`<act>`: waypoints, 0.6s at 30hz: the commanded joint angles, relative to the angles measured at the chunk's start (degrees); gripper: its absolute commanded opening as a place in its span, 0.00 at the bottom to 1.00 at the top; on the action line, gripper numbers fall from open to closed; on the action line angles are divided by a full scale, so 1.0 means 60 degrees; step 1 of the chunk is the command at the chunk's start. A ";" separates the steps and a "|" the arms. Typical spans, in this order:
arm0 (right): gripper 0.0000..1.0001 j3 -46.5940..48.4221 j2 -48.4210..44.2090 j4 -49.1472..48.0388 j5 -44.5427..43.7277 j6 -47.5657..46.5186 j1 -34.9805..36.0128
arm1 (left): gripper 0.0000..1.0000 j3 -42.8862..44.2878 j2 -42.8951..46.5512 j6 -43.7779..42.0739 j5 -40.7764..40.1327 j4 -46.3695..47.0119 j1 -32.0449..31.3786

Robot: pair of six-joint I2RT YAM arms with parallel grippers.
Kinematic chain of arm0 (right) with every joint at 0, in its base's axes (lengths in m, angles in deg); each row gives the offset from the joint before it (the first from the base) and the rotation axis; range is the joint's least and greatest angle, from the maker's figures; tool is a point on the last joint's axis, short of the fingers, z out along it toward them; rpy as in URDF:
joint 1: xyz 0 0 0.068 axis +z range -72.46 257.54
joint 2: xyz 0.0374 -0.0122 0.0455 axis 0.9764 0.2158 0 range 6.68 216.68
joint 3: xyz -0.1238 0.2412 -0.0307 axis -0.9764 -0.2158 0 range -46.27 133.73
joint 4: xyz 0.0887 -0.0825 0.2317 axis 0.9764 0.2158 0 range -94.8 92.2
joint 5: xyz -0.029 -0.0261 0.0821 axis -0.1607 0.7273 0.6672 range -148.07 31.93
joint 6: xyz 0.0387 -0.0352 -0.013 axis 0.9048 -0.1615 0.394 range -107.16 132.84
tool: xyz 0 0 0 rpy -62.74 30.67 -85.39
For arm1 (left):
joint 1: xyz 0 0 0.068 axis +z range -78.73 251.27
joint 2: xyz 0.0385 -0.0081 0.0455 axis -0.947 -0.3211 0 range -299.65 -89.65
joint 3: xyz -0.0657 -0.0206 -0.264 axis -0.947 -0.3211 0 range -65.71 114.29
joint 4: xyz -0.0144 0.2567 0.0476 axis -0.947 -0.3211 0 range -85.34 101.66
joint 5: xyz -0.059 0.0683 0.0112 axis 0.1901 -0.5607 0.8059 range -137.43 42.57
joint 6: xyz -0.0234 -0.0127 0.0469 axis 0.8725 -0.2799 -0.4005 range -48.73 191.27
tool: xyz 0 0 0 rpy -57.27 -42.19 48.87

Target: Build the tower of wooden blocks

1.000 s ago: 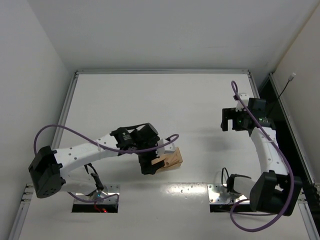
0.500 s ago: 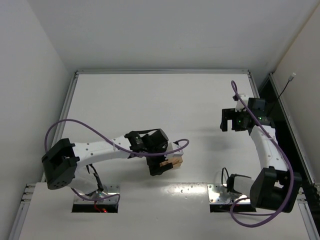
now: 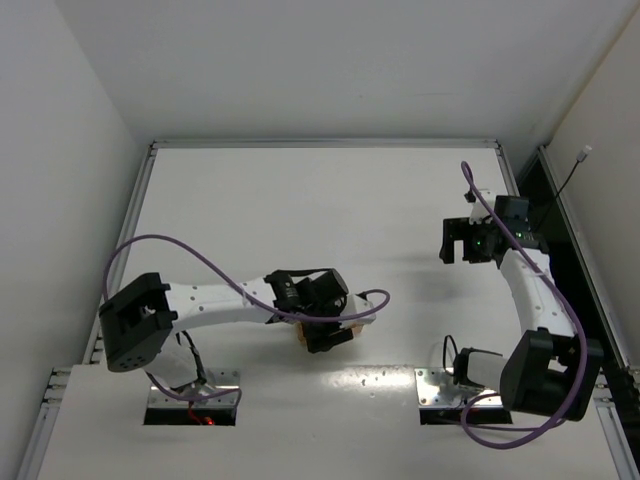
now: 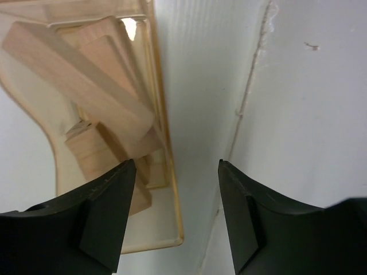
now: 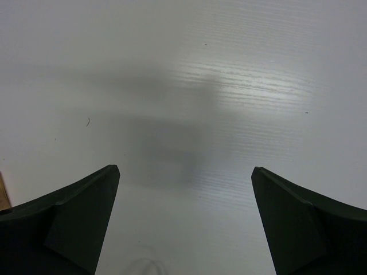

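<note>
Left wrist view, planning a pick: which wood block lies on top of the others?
The long diagonal block, crossing over the others inside the clear box.

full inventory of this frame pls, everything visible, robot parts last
wood blocks: at least three visible, light tan, lying jumbled inside the plastic box
plastic box: one, clear with an amber tint, on the table near its front edge, under the left gripper
table: one, white, metal-edged, inside white walls
cables: two, purple, one looping along each arm
arms: two, white with black joints, bases at the near edge
left gripper: one, black, open, low over the box with the box's side wall in the gap between its fingers
right gripper: one, black, wide open, holding nothing, above bare table on the right side
</note>
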 commanded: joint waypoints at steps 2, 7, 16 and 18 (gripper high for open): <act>0.98 0.0204 0.0004 -0.0138 0.0170 -0.0031 -0.0067 | 0.54 -0.0002 -0.0111 0.0000 0.0030 0.0328 -0.0409; 0.98 0.0204 -0.0084 -0.0138 0.0170 -0.0031 -0.0067 | 0.53 -0.0091 -0.0402 0.0000 -0.0145 0.0430 -0.0410; 0.96 0.0204 -0.0084 -0.0138 0.0170 -0.0031 -0.0067 | 0.35 -0.0003 -0.1048 0.0088 -0.0234 0.0519 -0.0410; 0.96 0.0204 -0.0084 -0.0138 0.0170 -0.0031 -0.0067 | 0.21 -0.0003 -0.1136 0.0176 -0.0380 0.0606 -0.0410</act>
